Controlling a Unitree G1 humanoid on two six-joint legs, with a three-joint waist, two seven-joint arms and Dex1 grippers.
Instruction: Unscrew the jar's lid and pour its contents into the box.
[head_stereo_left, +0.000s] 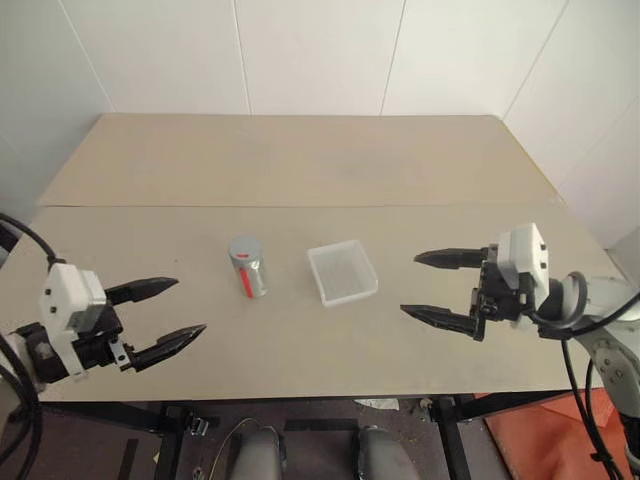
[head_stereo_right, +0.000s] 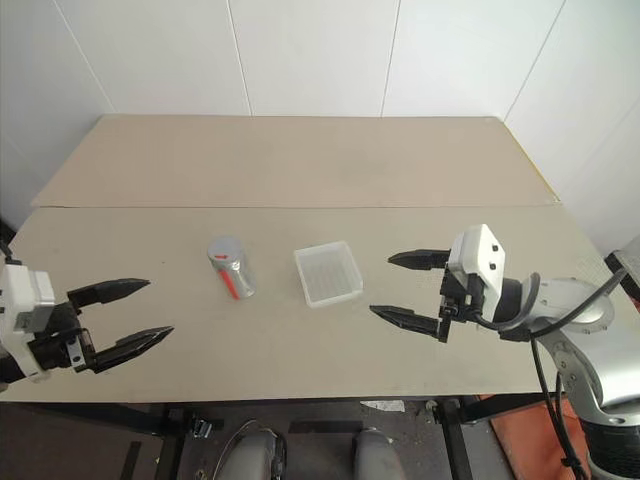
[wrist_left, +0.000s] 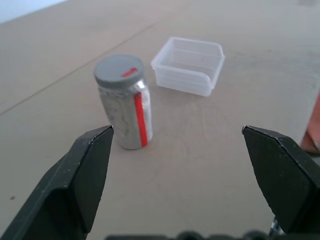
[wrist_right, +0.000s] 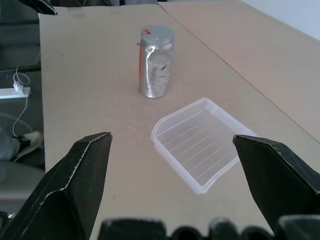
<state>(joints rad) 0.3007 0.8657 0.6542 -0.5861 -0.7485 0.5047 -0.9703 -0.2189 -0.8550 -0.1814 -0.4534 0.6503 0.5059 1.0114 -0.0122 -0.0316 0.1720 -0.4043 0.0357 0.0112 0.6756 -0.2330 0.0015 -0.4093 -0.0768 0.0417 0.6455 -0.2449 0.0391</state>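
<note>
**A:** From the head views, where do things stand?

**B:** The jar (head_stereo_left: 247, 268) stands upright near the middle of the desk (head_stereo_left: 300, 160), towards its front edge, lid (head_stereo_left: 244, 247) on. The box (head_stereo_left: 342, 272) sits just beside it, apart, empty. The left tool (head_stereo_left: 163, 317) and right tool (head_stereo_left: 438, 286) hover either side, both spread wide, grasping nothing.

**A:** And the left wrist view?

**B:** Fingers (wrist_left: 85, 175) wide apart, jar ahead between them, untouched. I'd close this tool on the jar's body, low, keeping it upright.

**A:** Right wrist view?

**B:** Fingers (wrist_right: 80, 185) equally released; box nearest, jar beyond. Bring this tool squarely over the lid before twisting, or the jar may tip.
</note>
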